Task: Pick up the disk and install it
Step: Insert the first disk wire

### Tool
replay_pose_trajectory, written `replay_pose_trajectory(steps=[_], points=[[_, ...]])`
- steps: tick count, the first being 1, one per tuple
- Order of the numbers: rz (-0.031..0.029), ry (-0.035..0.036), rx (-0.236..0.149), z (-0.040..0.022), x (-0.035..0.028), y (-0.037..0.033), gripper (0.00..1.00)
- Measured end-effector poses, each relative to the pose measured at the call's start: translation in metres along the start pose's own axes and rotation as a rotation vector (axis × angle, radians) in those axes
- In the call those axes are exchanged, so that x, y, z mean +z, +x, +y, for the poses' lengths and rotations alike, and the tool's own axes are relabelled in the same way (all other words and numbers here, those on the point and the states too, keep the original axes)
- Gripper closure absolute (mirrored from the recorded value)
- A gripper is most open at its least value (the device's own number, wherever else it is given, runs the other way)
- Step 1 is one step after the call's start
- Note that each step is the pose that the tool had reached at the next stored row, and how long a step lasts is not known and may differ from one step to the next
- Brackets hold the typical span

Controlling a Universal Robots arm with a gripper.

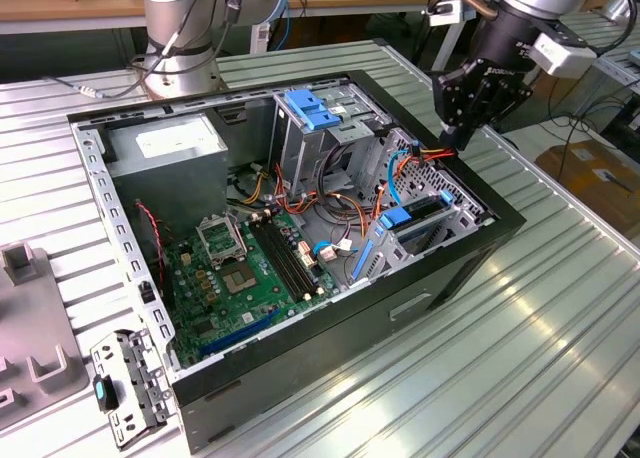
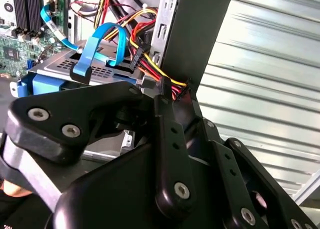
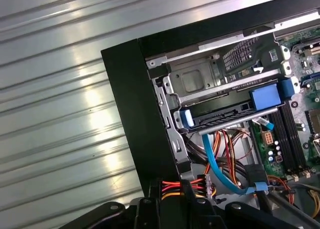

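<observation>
**Disk seated in its bay, gripper at the wires by the case's edge**

The ribbed metal counter (image 1: 560, 308) carries an open black computer case (image 1: 330, 363), which lies on its side with its inside facing up. The green motherboard (image 1: 250, 273) covers the case's floor. A grey power supply (image 1: 165, 143) sits in the case's far corner, toward the exterior view's left. A metal drive cage (image 3: 197, 81) stands against the case's wall on the exterior view's right. The disk (image 3: 225, 118) stands on edge in a slot of that cage, with its blue end handle (image 3: 265, 96) turned toward the case's interior.

The gripper (image 1: 455, 138) hangs over the middle of the case's far edge on the exterior view's right, with its tips down at the rim. A bundle of red, yellow and orange wires (image 3: 172, 187) passes between those tips. The gripper is part open around the bundle, though the tips are partly hidden. A blue ribbon cable (image 3: 212, 161) curves inside the case between the disk and the bundle.
</observation>
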State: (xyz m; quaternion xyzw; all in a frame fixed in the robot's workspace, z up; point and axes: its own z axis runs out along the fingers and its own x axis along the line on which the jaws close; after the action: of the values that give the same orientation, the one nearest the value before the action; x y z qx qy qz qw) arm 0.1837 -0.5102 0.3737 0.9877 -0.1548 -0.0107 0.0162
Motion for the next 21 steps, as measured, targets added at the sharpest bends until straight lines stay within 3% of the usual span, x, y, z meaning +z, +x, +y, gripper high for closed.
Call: replay_pose_trajectory(steps=[4, 9, 14, 16, 19, 21], points=[[0.0005, -0.0024, 0.009, -0.0011, 0.0004, 0.0029, 0.70], [0.0002, -0.0024, 0.019, -0.0014, 0.0073, 0.0035, 0.70], [-0.0007, -0.0020, 0.044, -0.0020, 0.0078, 0.0050, 0.71], [-0.0007, -0.0021, 0.045, -0.0019, 0.0069, 0.0051, 0.84], [-0.0007, -0.0021, 0.045, -0.0017, 0.0001, 0.0050, 0.84], [-0.0007, -0.0021, 0.045, -0.0014, -0.0008, 0.0039, 0.84]])
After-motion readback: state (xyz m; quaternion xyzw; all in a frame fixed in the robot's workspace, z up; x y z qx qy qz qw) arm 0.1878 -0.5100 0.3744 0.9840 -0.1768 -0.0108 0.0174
